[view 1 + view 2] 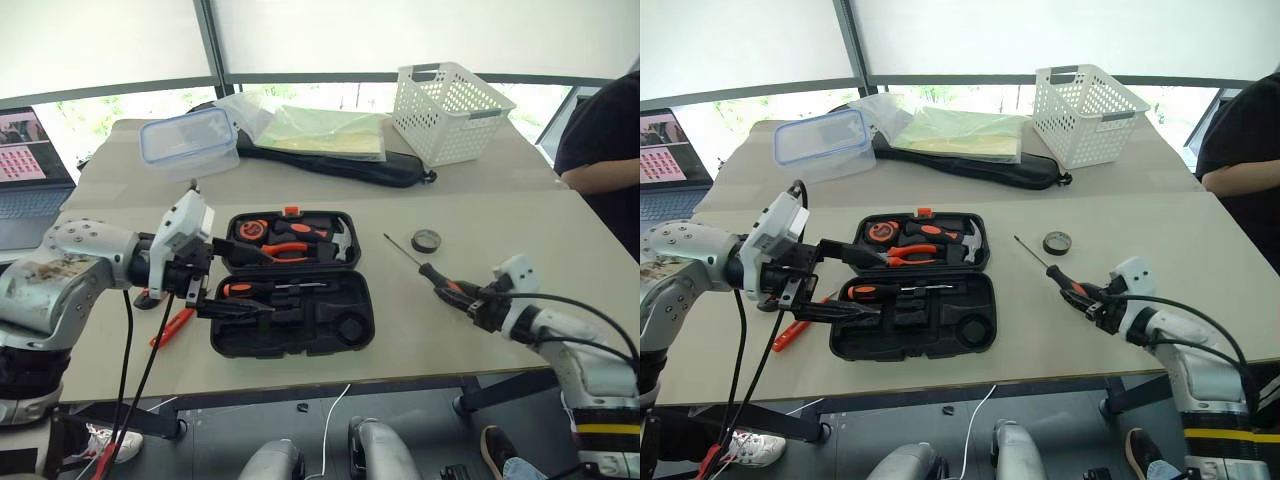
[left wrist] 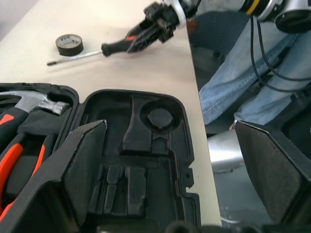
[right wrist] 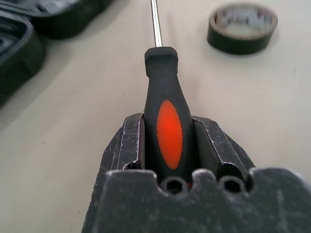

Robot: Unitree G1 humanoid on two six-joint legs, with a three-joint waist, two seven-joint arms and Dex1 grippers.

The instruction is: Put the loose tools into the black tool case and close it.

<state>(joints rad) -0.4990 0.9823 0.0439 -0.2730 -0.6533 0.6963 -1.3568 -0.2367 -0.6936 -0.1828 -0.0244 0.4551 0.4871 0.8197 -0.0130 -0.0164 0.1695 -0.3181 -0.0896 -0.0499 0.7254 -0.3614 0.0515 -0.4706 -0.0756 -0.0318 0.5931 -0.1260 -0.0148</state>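
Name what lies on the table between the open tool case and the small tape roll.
In the left eye view, only the screwdriver's thin metal shaft lies between the tool case and the tape roll; otherwise bare table.

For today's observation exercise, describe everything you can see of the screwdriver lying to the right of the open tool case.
The screwdriver has a slim bare metal shaft and a black, rubbery-looking handle with an orange oval inlay. It lies flat on the beige table, its tip pointing towards the far edge, near the small dark tape roll without touching it. The right gripper clamps the handle's rear end between its two black fingers.
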